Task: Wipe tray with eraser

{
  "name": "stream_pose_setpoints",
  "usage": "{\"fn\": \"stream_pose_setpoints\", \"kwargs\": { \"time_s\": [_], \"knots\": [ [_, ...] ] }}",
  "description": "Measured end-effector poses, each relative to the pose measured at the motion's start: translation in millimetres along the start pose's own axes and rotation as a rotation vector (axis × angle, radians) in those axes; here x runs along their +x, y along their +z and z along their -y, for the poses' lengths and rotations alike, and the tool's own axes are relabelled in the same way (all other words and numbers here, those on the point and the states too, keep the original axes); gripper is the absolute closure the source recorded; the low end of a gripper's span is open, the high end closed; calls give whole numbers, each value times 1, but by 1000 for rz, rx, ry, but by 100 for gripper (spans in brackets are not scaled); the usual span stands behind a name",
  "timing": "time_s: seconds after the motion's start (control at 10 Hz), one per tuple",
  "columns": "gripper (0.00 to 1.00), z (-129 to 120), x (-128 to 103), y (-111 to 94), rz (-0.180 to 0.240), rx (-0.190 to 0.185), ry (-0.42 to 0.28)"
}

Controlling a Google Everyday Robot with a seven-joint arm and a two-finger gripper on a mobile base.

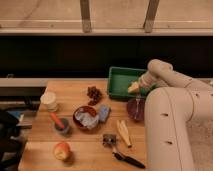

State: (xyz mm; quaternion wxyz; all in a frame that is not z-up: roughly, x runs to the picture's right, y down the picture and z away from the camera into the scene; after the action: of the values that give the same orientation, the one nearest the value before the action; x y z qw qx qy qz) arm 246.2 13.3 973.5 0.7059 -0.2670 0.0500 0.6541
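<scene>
Only the one camera view to go on, so here it is: my arm sweeps in from the right and bends down over the far right corner of the table [92,156], and my gripper [139,86] hangs low inside the tray [119,75], at its right end. The eraser [133,88] is right at the gripper's tip, a pale yellow wedge down over the tray's front right part, but whether the gripper is clamped on it or open around it I cannot tell from here. The tray lies along the far edge, toward the right. Just in front of it, under my forearm, stands a dark red bowl [136,109]. A second red bowl [85,118] sits mid-table with something white in it, a light blue sponge [105,113] touching its right side. A dark grape cluster [93,93] lies just left of the tray. Near the left edge: a white cup [48,100] and a grey dish [62,127] with an orange piece in it. Near the front edge: an apple [62,150], two pale sticks [123,133] and a black-handled tool [126,159].
</scene>
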Motion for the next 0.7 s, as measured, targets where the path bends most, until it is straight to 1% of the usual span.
{"fn": "stream_pose_setpoints", "kwargs": {
  "time_s": [0.4, 0.5, 0.7],
  "knots": [
    [21, -6, 5, 5, -3, -33, 13],
    [25, -9, 6, 7, -5, -39, 8],
    [45, -18, 5, 10, -9, -53, -8]
  ]
}}
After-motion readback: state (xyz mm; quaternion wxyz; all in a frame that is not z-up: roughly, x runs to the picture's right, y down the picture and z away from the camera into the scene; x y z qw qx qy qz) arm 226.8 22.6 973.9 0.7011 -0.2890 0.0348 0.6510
